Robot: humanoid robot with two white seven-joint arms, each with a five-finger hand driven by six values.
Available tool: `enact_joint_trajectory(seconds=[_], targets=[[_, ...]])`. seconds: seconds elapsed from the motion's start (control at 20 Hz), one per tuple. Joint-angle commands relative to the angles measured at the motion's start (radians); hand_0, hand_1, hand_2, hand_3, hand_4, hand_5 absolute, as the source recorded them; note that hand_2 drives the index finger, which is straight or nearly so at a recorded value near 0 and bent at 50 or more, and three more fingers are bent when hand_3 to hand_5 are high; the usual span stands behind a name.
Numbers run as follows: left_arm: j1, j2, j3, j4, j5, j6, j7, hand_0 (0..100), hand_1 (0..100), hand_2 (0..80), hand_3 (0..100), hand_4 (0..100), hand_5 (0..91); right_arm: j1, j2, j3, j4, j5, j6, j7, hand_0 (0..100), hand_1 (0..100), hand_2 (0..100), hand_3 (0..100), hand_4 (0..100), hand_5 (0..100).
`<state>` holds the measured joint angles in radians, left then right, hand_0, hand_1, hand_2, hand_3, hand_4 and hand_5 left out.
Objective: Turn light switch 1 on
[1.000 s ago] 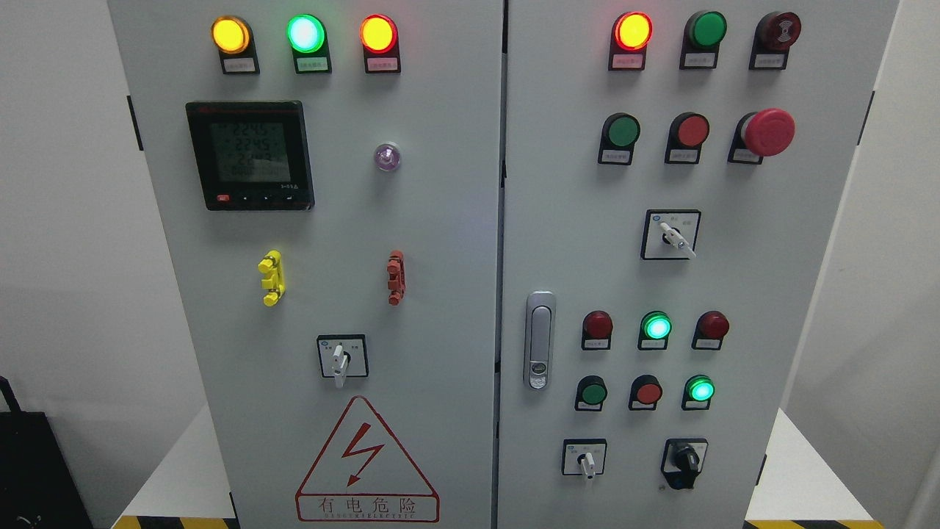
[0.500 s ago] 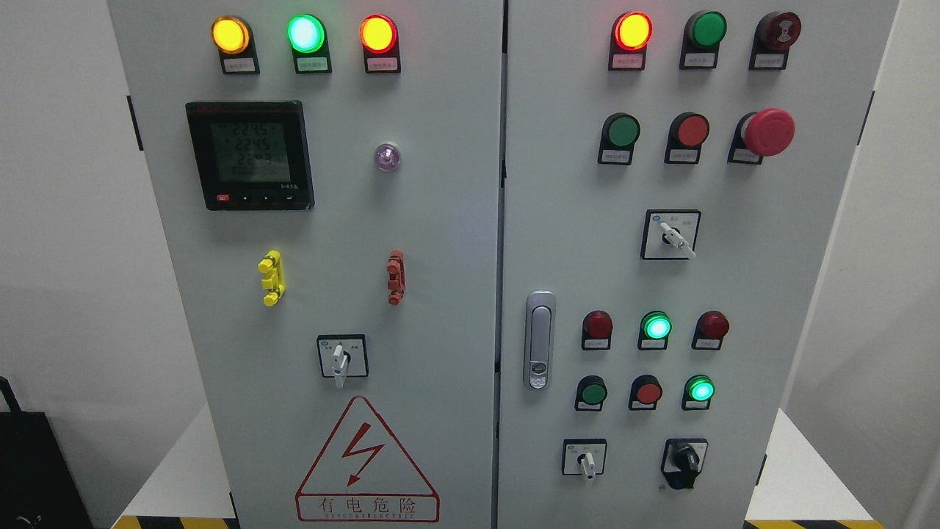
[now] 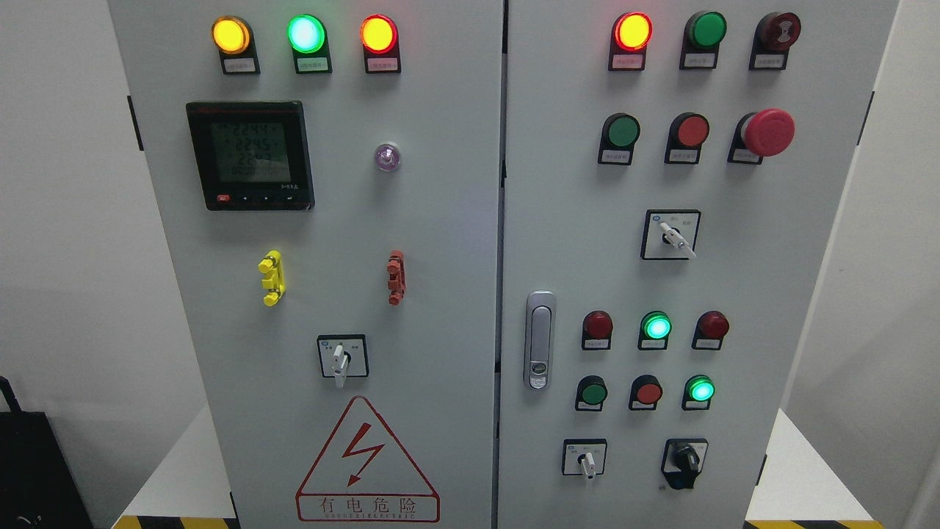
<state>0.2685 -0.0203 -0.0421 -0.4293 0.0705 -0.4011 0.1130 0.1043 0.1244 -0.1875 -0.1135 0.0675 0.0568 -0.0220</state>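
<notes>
A grey two-door electrical cabinet fills the head view. The right door carries rows of buttons and lamps: an unlit green button, a red button and a red mushroom stop button. Lower down are an unlit green button, a red button and a lit green one. Rotary selector switches sit on the right door, at its bottom and on the left door. I cannot tell which control is light switch 1. Neither of my hands is in view.
A black meter display sits on the left door under three lit lamps. A silver door handle is at the middle seam. A red high-voltage warning triangle marks the lower left door. A dark object stands at the lower left.
Only the digits on the meter display flicker. Nothing else has moved.
</notes>
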Motion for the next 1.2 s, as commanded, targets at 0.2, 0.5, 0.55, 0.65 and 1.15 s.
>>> enact_joint_trajectory(seconds=[0.2,0.5,0.55,0.65,1.15], targets=[[0.063,0.014,0.084,-0.716,-0.112,-0.038,-0.004,48,24,7.1,21,31,0.0,0.0,0.0,-0.001,0.0,0.0,0.0,0.001,0,0,0,0,0,0],[0.063,0.014,0.059,-1.02,-0.159,-0.028,-0.012,45,38,18.6,26,39,0.0,0.0,0.0,-0.001,0.0,0.0,0.0,0.001,0,0,0,0,0,0],[0.063,0.014,0.054,-1.064,-0.172,-0.028,-0.01,45,41,19.5,27,39,0.0,0.0,0.0,0.0,0.0,0.0,0.0,0.001,0,0,0,0,0,0],[0.07,0.016,0.027,-1.123,-0.172,-0.027,-0.003,45,44,20.8,28,42,5.9,0.0,0.0,0.0,0.0,0.0,0.0,0.001,0,0,0,0,0,0],[0.078,0.025,-0.079,-1.336,-0.153,0.07,0.089,42,55,33.0,54,74,59.3,0.0,0.0,-0.001,0.0,0.0,0.0,0.001,0,0,0,0,0,0]])
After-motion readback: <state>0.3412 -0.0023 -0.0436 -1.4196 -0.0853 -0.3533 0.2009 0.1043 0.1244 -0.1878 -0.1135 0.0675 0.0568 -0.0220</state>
